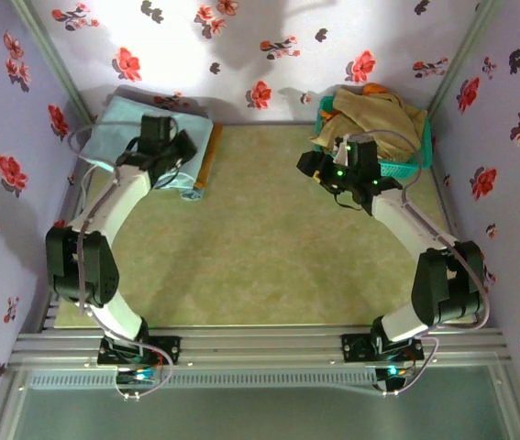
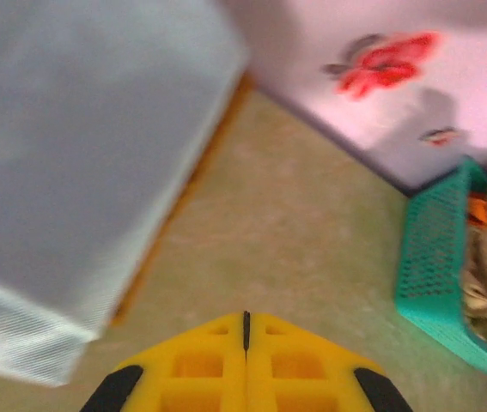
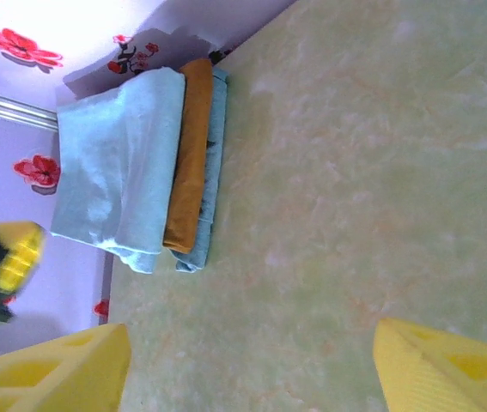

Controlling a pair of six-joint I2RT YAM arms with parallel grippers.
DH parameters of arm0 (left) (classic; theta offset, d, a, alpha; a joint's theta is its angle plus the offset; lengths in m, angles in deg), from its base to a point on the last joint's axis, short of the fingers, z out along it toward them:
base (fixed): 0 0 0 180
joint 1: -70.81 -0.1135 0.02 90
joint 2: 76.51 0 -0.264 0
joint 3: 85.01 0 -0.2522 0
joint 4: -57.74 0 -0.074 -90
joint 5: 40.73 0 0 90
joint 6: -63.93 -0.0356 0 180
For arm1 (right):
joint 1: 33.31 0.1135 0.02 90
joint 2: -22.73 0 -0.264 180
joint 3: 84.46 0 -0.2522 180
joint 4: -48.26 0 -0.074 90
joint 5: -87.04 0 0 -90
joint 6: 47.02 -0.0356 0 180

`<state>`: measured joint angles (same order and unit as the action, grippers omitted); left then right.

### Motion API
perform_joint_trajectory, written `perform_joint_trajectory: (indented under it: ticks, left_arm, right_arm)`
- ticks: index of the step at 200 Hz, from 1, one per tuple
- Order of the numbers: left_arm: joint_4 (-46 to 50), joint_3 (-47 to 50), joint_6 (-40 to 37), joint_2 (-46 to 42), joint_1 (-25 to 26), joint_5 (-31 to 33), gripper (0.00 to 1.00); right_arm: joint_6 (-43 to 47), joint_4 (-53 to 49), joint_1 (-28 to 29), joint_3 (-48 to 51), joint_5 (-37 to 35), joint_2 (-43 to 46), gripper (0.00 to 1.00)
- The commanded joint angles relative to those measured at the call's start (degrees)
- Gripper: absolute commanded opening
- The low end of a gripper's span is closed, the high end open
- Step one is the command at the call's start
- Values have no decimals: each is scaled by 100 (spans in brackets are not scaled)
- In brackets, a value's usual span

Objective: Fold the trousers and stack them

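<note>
At the near edge of the counter (image 1: 260,266) the two arm bases are bolted, and the green-yellow surface between them is crossed by neither arm. Farther in, the right tool (image 1: 313,167) is held right of centre and pointed leftward across the counter. In its wrist view, its yellow fingers (image 3: 54,369) are seen spread wide at the two lower corners, with nothing held between them (image 3: 252,360).

The left tool (image 1: 179,151) is reached out to the far left. In its wrist view, its fingers are seen pressed together (image 2: 245,319), so that only a thin dark seam is left, and no cloth is gripped.

The trousers (image 1: 127,128) are laid as a folded pale blue-grey stack in the far left corner, close to the walls. From above, the left tool is seen over the stack's right, nearer part. In the left wrist view the trousers (image 2: 80,154) are found to the left of the fingertips and beyond them; whether they are touched cannot be told. From the right tool they (image 3: 118,163) are well apart, across the open counter.

A mustard-brown cloth (image 3: 190,154) is shown along the stack's right edge.

In the far right corner a teal basket (image 1: 406,168) is set, just beyond the right tool, with beige garments (image 1: 379,110) heaped in it.
</note>
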<state>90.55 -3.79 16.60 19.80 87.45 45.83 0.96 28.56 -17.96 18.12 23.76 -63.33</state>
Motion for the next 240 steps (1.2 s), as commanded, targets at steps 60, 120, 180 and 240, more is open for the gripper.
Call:
perform_joint_trajectory:
  ticks: [60, 120, 180, 240]
  left_arm:
    - [1620, -3060, -1203, 3484, 630, 191, 0]
    - [1824, -4206, -380, 4606, 175, 1219, 0]
    - [2201, -6328, 687, 6087, -513, 663, 0]
    - [947, -6440, 1125, 6352, -728, 104, 0]
  right_arm:
    - [177, -150, -63, 108, -227, 98, 84]
    - [291, -241, -269, 253, -117, 72, 83]
    - [291, -313, -361, 297, -77, 207, 83]
    - [408, -606, -413, 337, -184, 388, 83]
